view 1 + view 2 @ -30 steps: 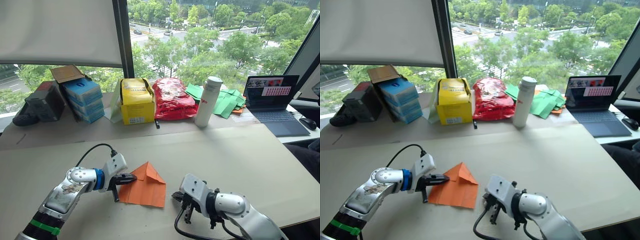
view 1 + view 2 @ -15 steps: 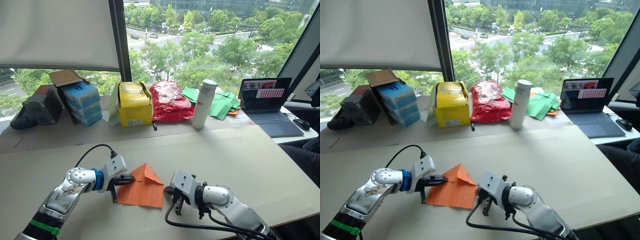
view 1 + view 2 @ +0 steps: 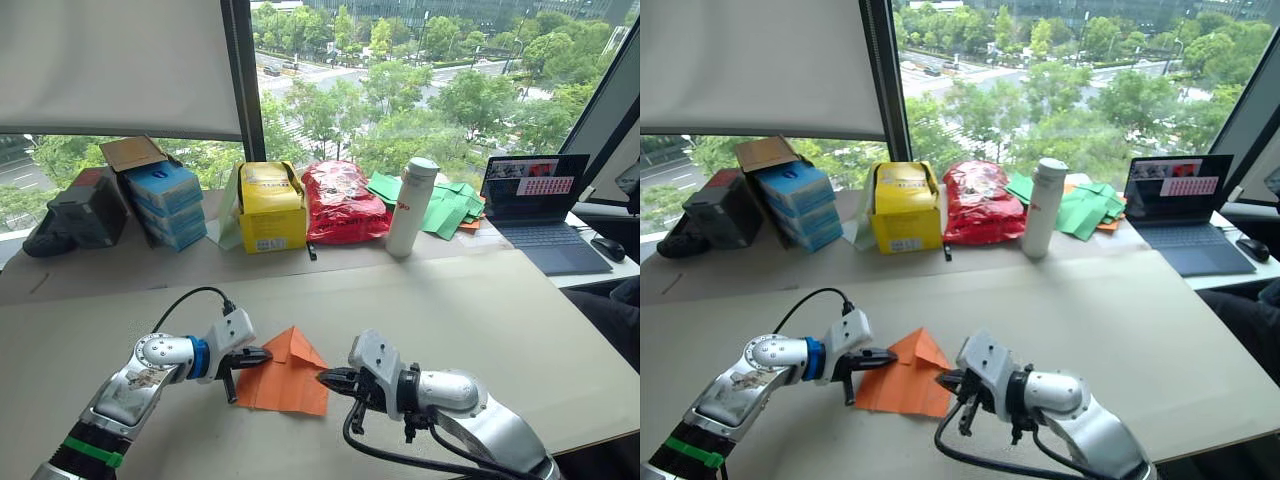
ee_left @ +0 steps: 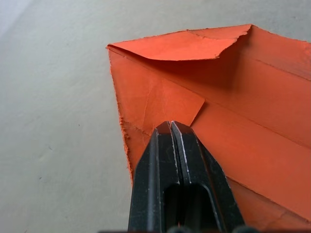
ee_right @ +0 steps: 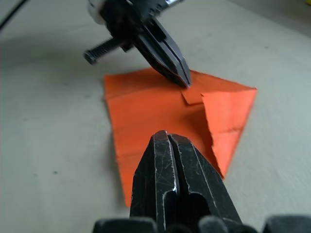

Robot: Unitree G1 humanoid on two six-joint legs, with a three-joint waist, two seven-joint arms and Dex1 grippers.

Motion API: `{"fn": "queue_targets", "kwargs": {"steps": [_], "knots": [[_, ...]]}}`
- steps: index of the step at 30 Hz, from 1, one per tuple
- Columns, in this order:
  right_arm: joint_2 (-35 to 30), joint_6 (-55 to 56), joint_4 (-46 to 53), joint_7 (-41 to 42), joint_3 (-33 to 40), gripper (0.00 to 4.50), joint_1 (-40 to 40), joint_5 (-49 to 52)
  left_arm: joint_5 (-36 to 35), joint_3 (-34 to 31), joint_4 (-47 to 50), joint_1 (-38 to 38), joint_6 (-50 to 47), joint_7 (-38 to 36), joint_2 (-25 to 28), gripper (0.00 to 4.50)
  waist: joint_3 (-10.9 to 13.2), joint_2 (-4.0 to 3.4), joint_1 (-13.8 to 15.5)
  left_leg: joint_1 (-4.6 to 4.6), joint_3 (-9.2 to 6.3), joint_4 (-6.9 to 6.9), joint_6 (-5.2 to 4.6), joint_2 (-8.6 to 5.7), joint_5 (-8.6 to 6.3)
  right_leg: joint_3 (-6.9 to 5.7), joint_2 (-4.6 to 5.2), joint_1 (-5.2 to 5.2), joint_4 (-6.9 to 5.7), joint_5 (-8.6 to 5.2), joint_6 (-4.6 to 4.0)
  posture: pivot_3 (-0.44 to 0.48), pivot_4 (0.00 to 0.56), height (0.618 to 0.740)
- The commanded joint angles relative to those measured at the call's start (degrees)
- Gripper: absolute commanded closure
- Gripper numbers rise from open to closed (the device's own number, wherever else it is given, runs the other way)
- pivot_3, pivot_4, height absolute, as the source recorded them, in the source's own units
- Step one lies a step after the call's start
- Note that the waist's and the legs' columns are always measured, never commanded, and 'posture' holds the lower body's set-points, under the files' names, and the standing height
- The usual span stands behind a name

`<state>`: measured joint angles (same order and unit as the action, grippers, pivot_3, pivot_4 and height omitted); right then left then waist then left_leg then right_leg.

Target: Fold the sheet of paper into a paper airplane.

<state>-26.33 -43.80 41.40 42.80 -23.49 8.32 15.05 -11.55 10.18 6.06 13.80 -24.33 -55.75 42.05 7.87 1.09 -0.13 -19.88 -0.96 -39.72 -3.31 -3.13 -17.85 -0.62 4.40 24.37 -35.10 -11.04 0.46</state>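
flatly creased orange sheet of paper point(image 3: 288, 376) forms a pointed wedge.

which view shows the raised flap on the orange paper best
The left wrist view: the sheet of paper lies close under the shut left gripper, its lifted flap curling up at the far corner. The right wrist view shows the whole sheet past the shut right gripper, flap less distinct. The eye views show it small between both grippers.

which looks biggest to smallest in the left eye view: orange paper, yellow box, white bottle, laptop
1. laptop
2. sheet of paper and yellow box, too alike to rank; the paper is nearer
3. white bottle
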Motion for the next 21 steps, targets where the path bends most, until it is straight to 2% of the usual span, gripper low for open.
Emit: {"fn": "queue_targets", "kwargs": {"steps": [1,4,8,15,21], "knots": [[0.8,0.8,-1.2,-1.1,-7.5,4.5,1.6,-2.3,1.7,1.9,-2.0,0.0,-1.1,-0.3,-0.1,4.46,0.0,0.0,0.0,0.0,0.0,-0.01,0.0,0.0,0.0,-0.01,0.0,-0.01,0.0,0.0,0.0,0.0,0.15,0.74],[0.2,3.0,-6.1,-4.6,-13.6,4.5,3.9,-9.9,1.8,2.2,-2.4,0.8,-1.1,-0.5,-0.2,4.46,0.0,0.0,0.0,0.01,0.02,-0.03,0.0,-0.05,0.0,-0.1,0.0,-0.01,-0.01,0.0,0.02,0.0,0.15,0.74],[0.1,4.8,-6.3,-9.1,-16.5,4.5,3.9,-16.4,2.0,2.4,-3.3,1.9,-0.9,-1.0,-0.2,4.46,0.0,0.0,0.3,-0.02,0.02,-0.03,0.05,-0.11,0.03,-0.16,0.0,0.03,-0.02,-0.02,0.04,0.0,0.15,0.74],[-1.2,2.9,-1.8,-11.0,-21.2,4.5,-0.2,-21.2,2.4,3.0,-5.0,3.7,-0.1,-2.8,-0.1,4.46,0.0,0.01,0.4,-0.18,0.02,-0.04,0.15,-0.11,0.07,-0.16,-0.01,0.16,-0.01,-0.03,0.06,0.0,0.15,0.74],[-2.1,0.8,-0.5,-11.2,-20.7,4.5,-2.0,-22.4,2.9,3.9,-6.7,5.1,0.9,-3.9,-0.6,4.46,0.0,0.01,0.6,-0.17,0.0,-0.05,0.06,-0.11,0.02,-0.19,-0.03,0.15,-0.01,-0.05,0.09,0.0,0.15,0.74]]}}
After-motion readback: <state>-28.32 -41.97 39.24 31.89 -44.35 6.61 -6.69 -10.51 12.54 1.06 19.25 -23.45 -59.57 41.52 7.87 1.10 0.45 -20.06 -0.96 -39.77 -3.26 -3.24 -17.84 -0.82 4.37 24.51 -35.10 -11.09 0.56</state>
